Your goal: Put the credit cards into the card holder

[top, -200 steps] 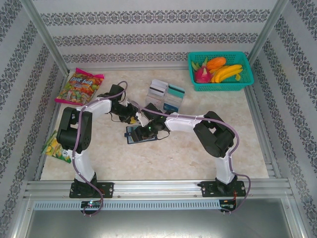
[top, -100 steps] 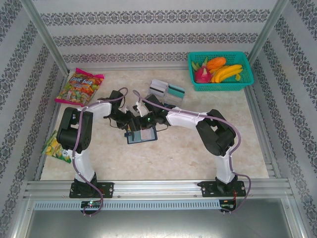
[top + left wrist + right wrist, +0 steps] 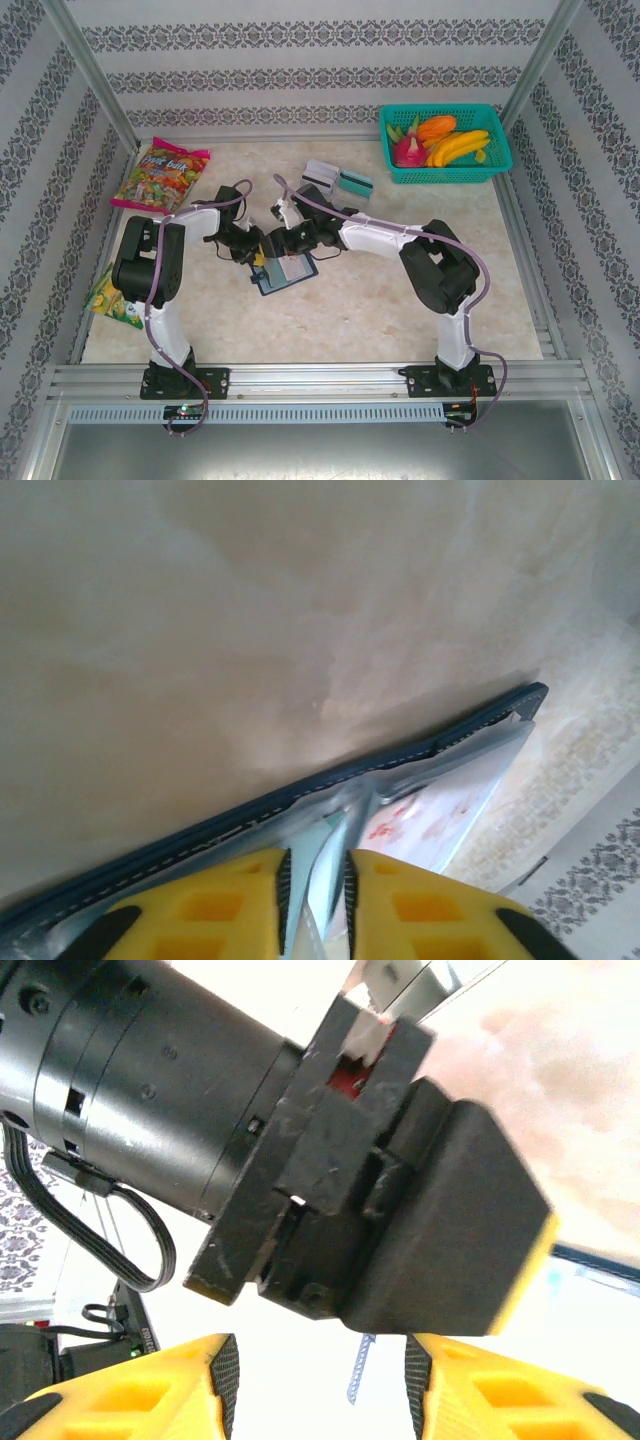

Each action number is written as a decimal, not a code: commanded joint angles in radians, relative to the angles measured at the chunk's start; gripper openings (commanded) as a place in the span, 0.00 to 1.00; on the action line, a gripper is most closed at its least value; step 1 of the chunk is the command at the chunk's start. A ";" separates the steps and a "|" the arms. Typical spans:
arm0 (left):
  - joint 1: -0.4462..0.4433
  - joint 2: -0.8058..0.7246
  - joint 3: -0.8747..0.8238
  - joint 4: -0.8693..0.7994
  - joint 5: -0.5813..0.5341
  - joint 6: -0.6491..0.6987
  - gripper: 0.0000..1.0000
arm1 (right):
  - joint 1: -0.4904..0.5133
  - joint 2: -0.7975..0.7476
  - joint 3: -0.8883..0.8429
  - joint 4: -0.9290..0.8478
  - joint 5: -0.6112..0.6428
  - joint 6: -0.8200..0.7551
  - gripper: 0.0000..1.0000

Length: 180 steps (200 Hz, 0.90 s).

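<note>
Two arms converge at mid-desk over the small dark navy folding card holder [image 3: 295, 272], which lies opened out on the pale, marbled desk [image 3: 360, 310]. In the left wrist view its stitched fabric edge and glossy clear inner pockets are visible. Left end effector [image 3: 318, 900]: yellow moulded fingertips [image 3: 225, 910] with dark grooved inner pads, slightly apart around a thin translucent leaf of the holder, not pinching it. Right end effector [image 3: 315, 1380]: yellow fingertips [image 3: 150, 1390] spread, with nothing gripped between them; the matte black housing of the left wrist sits just ahead of it. Thin rectangular plastic credit cards [image 3: 336, 181], white-grey and teal with dark stripes, lie in a loose overlapping group farther back, apart from the holder. A teal plastic mesh basket [image 3: 445, 174] holding fruit stands in the far right corner, and a glossy printed snack bag [image 3: 160, 177] lies at far left.
</note>
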 commanded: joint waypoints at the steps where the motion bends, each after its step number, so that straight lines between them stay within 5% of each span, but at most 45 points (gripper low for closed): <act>1: 0.012 -0.034 0.008 -0.054 -0.025 0.040 0.31 | -0.004 -0.024 -0.045 -0.005 0.025 -0.014 0.49; 63: 0.044 -0.092 0.069 -0.153 -0.092 0.104 0.42 | 0.034 0.026 -0.093 0.031 0.037 0.016 0.49; 180: 0.096 -0.195 0.048 -0.159 -0.133 0.099 0.43 | 0.106 0.117 0.002 0.009 -0.021 0.018 0.49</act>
